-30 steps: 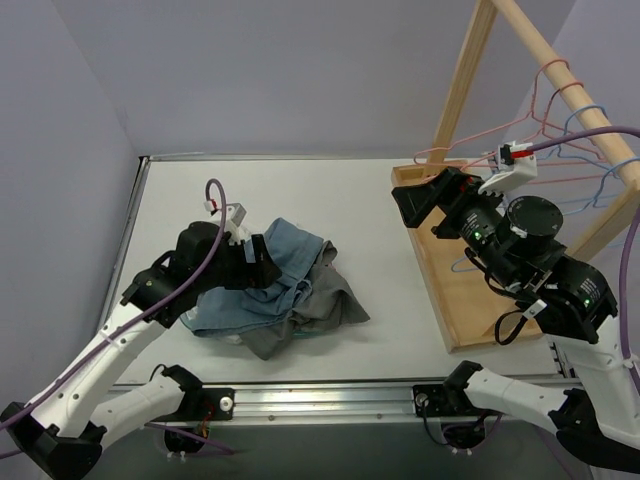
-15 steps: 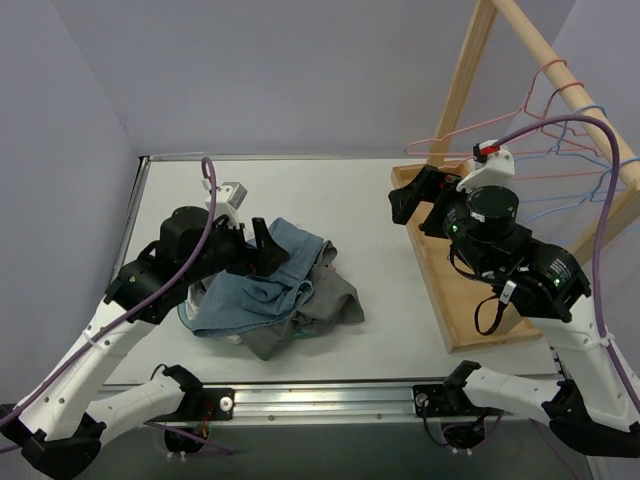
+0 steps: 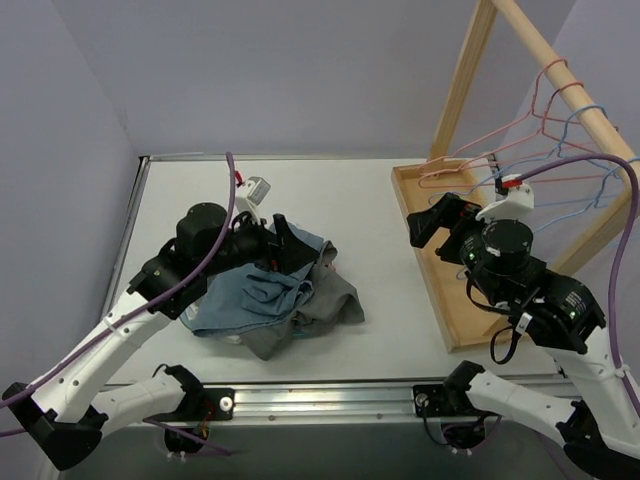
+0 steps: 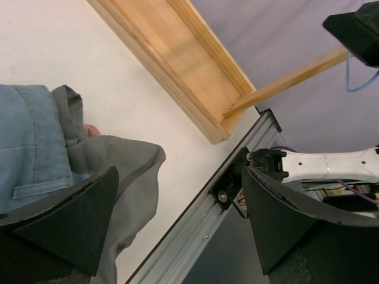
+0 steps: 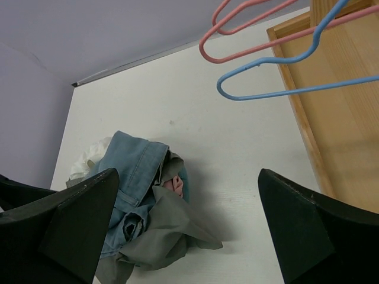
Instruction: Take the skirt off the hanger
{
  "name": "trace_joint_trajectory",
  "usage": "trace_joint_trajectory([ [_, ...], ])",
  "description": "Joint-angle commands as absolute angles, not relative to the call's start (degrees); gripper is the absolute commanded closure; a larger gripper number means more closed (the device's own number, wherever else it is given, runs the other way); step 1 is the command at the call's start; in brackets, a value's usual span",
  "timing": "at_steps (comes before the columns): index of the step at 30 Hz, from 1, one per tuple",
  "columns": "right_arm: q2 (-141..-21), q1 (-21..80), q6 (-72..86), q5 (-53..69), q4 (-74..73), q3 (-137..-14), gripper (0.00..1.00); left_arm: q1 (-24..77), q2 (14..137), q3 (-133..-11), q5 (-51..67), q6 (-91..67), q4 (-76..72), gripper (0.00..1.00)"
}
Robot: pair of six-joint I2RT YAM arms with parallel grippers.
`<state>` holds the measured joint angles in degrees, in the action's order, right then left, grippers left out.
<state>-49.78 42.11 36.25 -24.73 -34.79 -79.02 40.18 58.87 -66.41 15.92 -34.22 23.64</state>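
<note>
The left arm [image 3: 130,320] has risen and shifted to the right; the right arm [image 3: 540,290] has pulled back from the hangers [image 3: 545,130]. The left jaws and right jaws stand spread, gripping nothing. The skirt [image 3: 255,295], pale denim, lies crumpled over grey cloth [image 3: 325,300] left of the surface's [image 3: 380,200] centre, toward the near edge. Folds hide its outline, and the left arm covers its far side.

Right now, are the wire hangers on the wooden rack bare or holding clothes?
Bare: the pink wire hangers and blue wire hangers carry nothing; denim and grey clothes lie crumpled on the white table.
</note>
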Motion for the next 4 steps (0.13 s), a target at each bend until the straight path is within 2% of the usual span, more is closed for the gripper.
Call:
trace_joint_trajectory([
  [1, -48.4, 42.5, 36.5, -25.1, -32.6, -75.9, 0.0, 40.3, 57.0, -63.6, 20.2, -38.0, 15.4, 0.06],
  [4, -44.9, 42.6, 35.6, -22.9, -28.3, -72.8, 0.0, 40.2, 55.8, -61.0, 24.3, -41.6, 9.0, 0.06],
])
